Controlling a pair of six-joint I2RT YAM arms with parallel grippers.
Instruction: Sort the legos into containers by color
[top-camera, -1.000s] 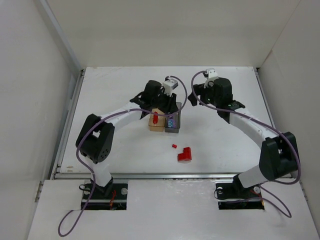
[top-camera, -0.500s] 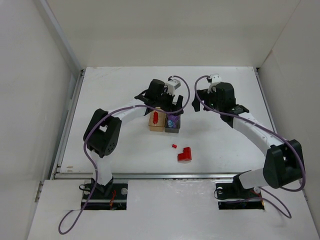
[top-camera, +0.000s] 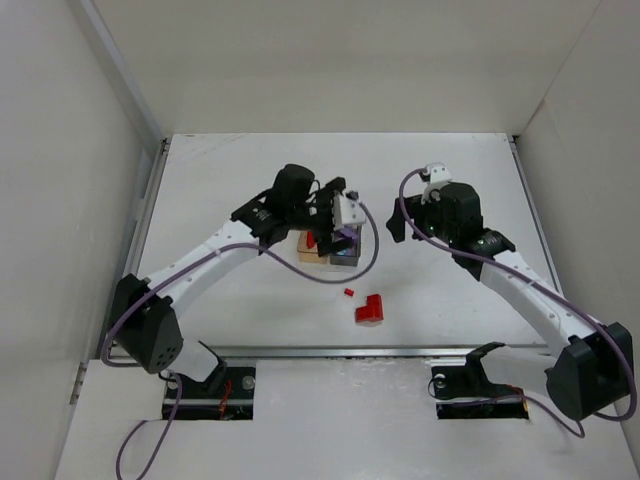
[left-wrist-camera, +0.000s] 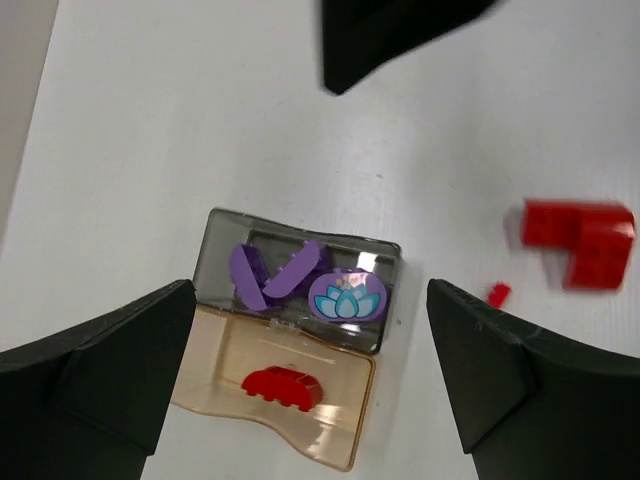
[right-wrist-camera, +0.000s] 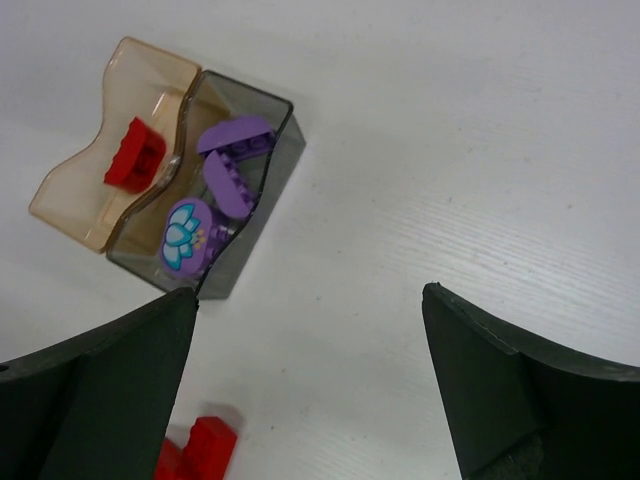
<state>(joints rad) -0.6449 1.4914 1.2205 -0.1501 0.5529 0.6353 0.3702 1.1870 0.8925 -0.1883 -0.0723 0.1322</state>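
Purple pieces (left-wrist-camera: 275, 275) lie in the grey bin (left-wrist-camera: 385, 270); one red brick (left-wrist-camera: 283, 386) sits in the touching orange bin (left-wrist-camera: 330, 425). The L-shaped red brick (left-wrist-camera: 580, 243) and tiny red brick (left-wrist-camera: 497, 294) lie unsorted, nearer and right. Both the left claw (left-wrist-camera: 310, 290) and right claw (right-wrist-camera: 308, 295) gape, empty.

Two containers stood touching side by side on the desk (left-wrist-camera: 200, 120): one orange-tan bin (left-wrist-camera: 215, 375) and one smoky grey bin (left-wrist-camera: 300, 230). There were six legos in all, three red and three purple. One red brick (left-wrist-camera: 283, 386) lay in the orange-tan bin, one L-shaped red brick (left-wrist-camera: 585, 245) and one tiny red piece (left-wrist-camera: 497, 293) lay loose on the desk, and the smoky grey bin held two arched purple bricks (left-wrist-camera: 247, 277) (left-wrist-camera: 292, 271) and one round purple piece (left-wrist-camera: 347, 298) with a lotus print.
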